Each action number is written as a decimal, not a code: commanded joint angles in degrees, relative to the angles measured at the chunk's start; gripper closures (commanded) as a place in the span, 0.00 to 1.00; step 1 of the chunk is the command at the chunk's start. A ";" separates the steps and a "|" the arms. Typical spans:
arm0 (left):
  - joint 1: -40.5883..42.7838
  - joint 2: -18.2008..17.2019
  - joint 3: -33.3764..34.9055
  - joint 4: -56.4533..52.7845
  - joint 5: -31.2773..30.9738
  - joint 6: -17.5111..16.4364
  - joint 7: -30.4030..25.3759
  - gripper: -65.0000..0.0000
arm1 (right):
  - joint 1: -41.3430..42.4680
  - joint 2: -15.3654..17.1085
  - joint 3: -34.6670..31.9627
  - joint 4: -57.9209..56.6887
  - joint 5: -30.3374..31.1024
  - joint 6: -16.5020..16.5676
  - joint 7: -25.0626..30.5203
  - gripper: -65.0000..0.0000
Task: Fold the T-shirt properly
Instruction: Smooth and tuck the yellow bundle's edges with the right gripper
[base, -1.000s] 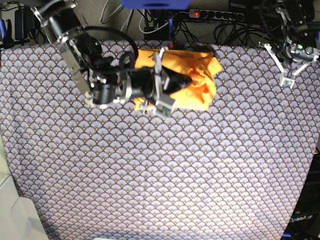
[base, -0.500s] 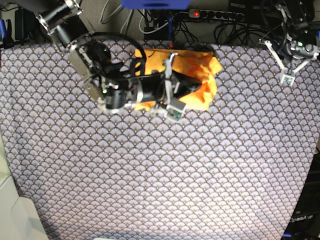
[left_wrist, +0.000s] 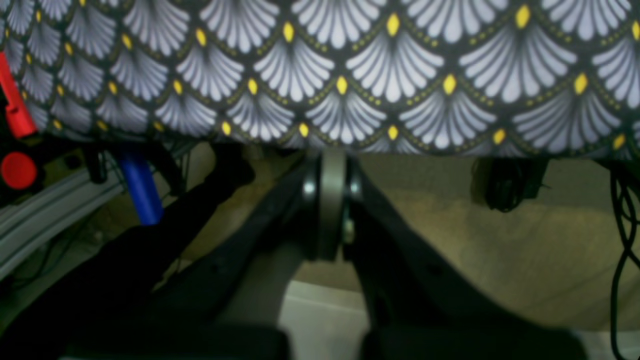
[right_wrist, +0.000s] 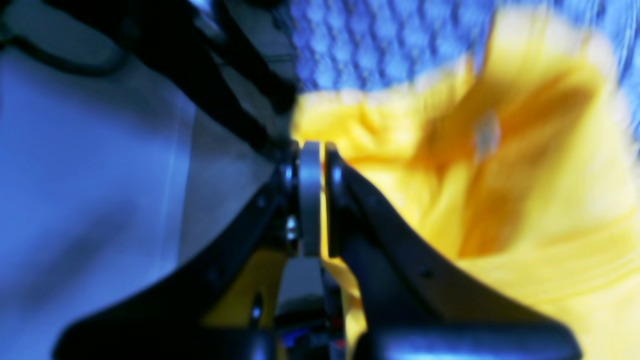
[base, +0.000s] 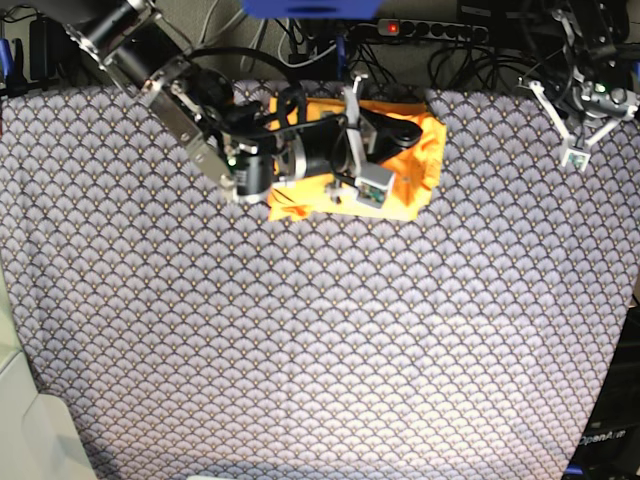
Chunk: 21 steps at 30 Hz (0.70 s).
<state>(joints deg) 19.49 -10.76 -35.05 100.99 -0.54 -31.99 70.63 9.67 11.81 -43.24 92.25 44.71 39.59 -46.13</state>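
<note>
1. You're looking at one T-shirt (base: 412, 160), yellow-orange, lying bunched at the far edge of the one fan-patterned tablecloth (base: 320, 330).
2. You're running two arms. The right gripper (right_wrist: 311, 150) is hovering over the shirt with jaws pressed together; the wrist view is too blurred to tell if cloth is pinched.
3. The left gripper (left_wrist: 332, 155) is sitting off the tablecloth's far corner, jaws pressed together, holding nothing.
4. One power strip (base: 430, 30) is lying behind the table.
</note>
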 joint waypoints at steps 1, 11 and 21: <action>-0.01 -0.88 -0.25 1.03 0.14 -0.06 -0.08 1.00 | 1.10 -0.34 0.47 2.48 1.05 0.41 0.02 1.00; 0.34 -0.88 -0.34 1.03 0.14 -0.06 -0.08 1.00 | 4.09 -2.10 4.61 -7.46 -2.47 0.41 2.04 1.00; 0.34 -0.80 -0.34 1.03 0.14 -0.06 0.09 1.00 | 6.99 -3.07 4.52 -14.49 -2.64 0.41 5.47 1.00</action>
<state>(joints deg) 19.81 -10.76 -35.05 100.99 -0.51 -31.97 70.89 15.53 9.41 -38.89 76.93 40.91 39.57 -42.00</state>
